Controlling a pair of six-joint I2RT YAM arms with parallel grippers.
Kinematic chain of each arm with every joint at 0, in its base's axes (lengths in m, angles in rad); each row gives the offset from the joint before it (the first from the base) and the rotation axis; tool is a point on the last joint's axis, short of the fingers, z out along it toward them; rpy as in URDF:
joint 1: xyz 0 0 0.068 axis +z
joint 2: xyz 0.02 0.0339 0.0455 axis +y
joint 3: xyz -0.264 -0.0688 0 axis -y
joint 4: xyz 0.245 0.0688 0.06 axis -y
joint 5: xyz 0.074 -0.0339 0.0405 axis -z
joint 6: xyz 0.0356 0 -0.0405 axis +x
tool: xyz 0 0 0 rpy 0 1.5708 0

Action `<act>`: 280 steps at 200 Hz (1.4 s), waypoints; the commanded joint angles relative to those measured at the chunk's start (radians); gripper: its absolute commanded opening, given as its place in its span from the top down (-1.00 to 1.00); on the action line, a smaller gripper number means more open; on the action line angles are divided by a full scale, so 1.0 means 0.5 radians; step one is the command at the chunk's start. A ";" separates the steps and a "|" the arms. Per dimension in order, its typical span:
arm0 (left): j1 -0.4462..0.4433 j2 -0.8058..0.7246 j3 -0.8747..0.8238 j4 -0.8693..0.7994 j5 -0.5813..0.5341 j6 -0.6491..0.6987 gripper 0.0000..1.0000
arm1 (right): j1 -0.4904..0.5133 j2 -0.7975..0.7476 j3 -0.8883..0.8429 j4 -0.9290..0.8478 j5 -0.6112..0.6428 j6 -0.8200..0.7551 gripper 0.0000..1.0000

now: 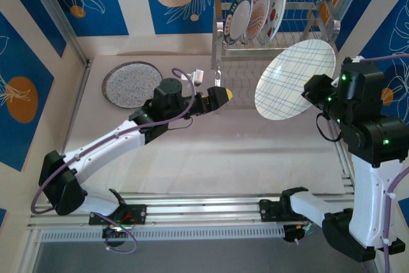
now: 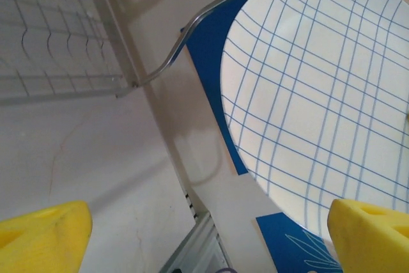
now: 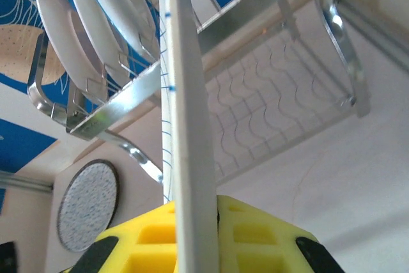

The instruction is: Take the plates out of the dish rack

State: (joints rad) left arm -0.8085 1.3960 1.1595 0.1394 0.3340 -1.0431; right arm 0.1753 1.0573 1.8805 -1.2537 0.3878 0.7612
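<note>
Overall light: bright, even and soft in all three views, apparently from above.
Shadows: pale with soft edges; a faint one lies on the table point(image 1: 211, 151) under the dish rack point(image 1: 275, 30), upper middle of the top view.
Glare: white highlights on the rack's steel bars, strongest at the upper right of the right wrist view.
Focus, right wrist view: the rim of the grid-lined plate point(image 3: 188, 126) runs down the centre, close to the lens and blurred; the yellow fingers point(image 3: 268, 247) at the bottom are also soft.
Focus, left wrist view: the yellow fingertips point(image 2: 38, 238) in the lower corners are soft, while the plate's blue lines are sharp.
Top view: slightly washed out.
</note>
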 commanded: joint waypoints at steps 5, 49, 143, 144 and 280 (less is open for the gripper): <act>-0.027 0.038 -0.071 0.194 0.088 -0.242 -0.88 | -0.043 -0.054 -0.088 0.133 -0.275 0.226 1.00; -0.030 0.119 -0.148 0.405 0.121 -0.439 -0.83 | -0.108 -0.118 -0.338 0.263 -0.569 0.391 1.00; -0.027 0.221 -0.165 0.558 0.135 -0.637 -0.60 | -0.276 -0.207 -0.784 0.664 -1.135 0.571 1.00; -0.027 0.221 -0.167 0.558 0.136 -0.637 -0.60 | -0.278 -0.207 -0.789 0.670 -1.142 0.572 1.00; 0.014 0.184 -0.232 0.712 0.084 -0.806 0.16 | -0.427 -0.238 -1.194 1.021 -1.696 0.560 1.00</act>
State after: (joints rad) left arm -0.8085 1.4975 1.0554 0.4641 0.3813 -1.4387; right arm -0.0296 0.9630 1.3003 -0.8322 -0.3527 1.0348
